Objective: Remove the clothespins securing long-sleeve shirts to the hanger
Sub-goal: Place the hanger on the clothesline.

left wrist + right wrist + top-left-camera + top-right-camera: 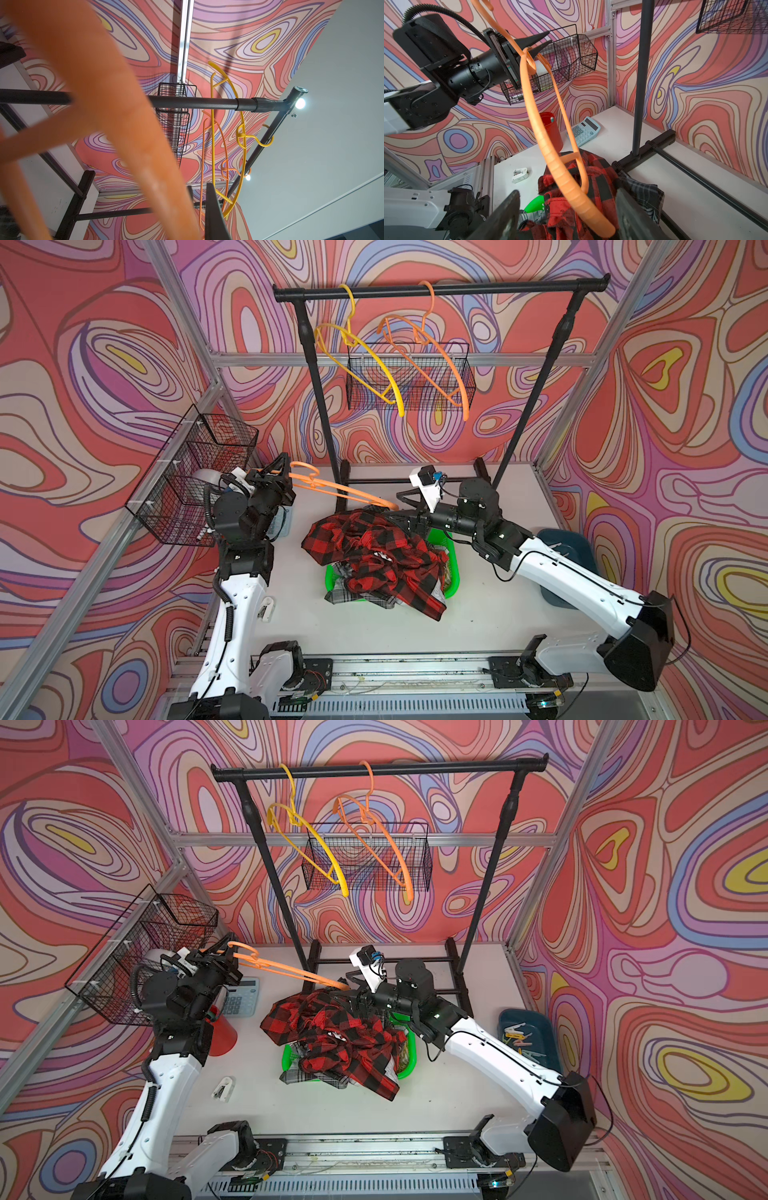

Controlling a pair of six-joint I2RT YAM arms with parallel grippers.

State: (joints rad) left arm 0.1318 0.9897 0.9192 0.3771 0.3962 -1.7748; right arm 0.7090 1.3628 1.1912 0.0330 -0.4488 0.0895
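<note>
The slim orange plastic hanger (537, 133) is clamped by the left claw (544, 38); the right claw (569, 207) is held open, probably to take its free end.

Swirling red, pink and purple walls (104, 385) on silver metal framing (270, 359) enclose a white counter (498, 614). A black clothes rack (498, 285) stands at its back. Black wire baskets hang on the back wall (411, 393) and left wall (187, 489). The grey ceiling (342, 124) holds round lights (300, 103).
</note>
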